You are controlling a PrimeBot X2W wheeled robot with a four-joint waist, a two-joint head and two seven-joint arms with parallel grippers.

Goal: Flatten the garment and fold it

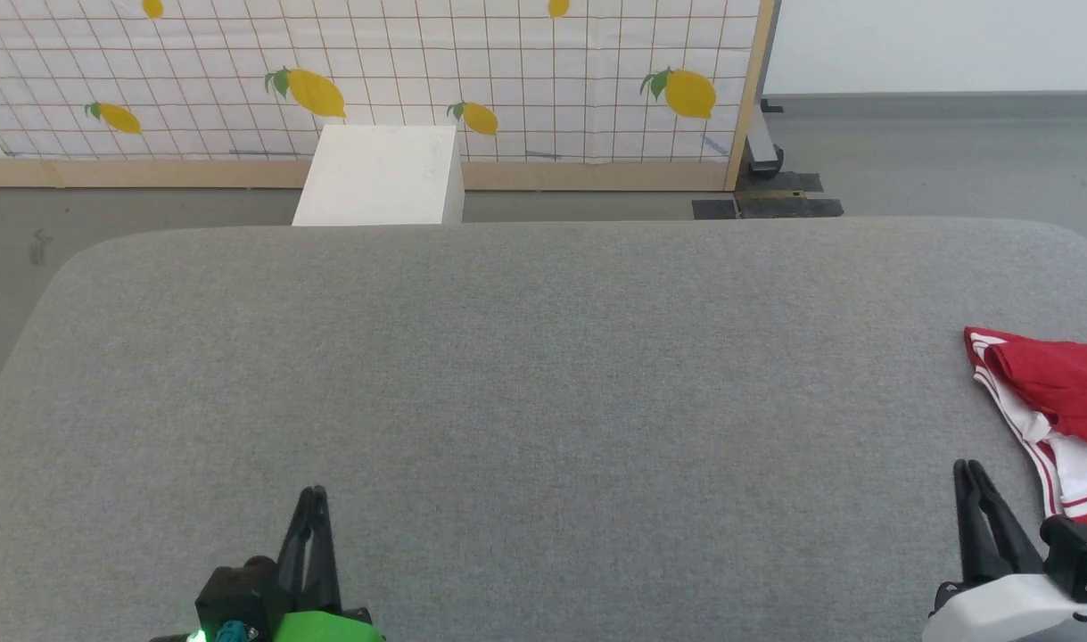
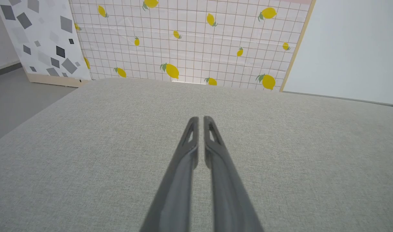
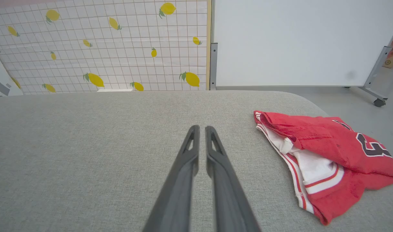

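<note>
Looking down from the head onto a wide grey fabric-covered surface (image 1: 543, 374) with rounded far corners. Finding the garment (image 1: 1056, 392) at that surface's right edge, well to the right of centre and partly cut off by the frame: bunched and folded over on itself, red cloth on top, white sleeve cloth and red-and-white striped trim showing along its near-left side. Seeing the same garment (image 3: 325, 151) from the right wrist as a rumpled heap lying to the right of the fingers, with part of a black, white-outlined numeral on the red panel toward its far right end; not yet flattened, not neatly folded. Placing the right gripper (image 1: 967, 468) at the lower right, just beside the garment's near-left hem yet apart from it, long dark fingers drawn nearly together with a thin slit between them and no cloth caught; same narrow slit from its own wrist (image 3: 202, 127), tips above bare grey fabric. Placing the left gripper (image 1: 313, 492) at the lower left, well apart from the garment, fingers pressed close, pinching nothing; from its wrist (image 2: 201, 118), tips almost touching over bare surface. Noting beyond the surface a white box (image 1: 382, 174), a lemon-print gridded screen (image 1: 400, 71) behind it, a plain white board (image 3: 296, 42) to the right, and a panel of grey squares (image 2: 41, 38) to the left.
</note>
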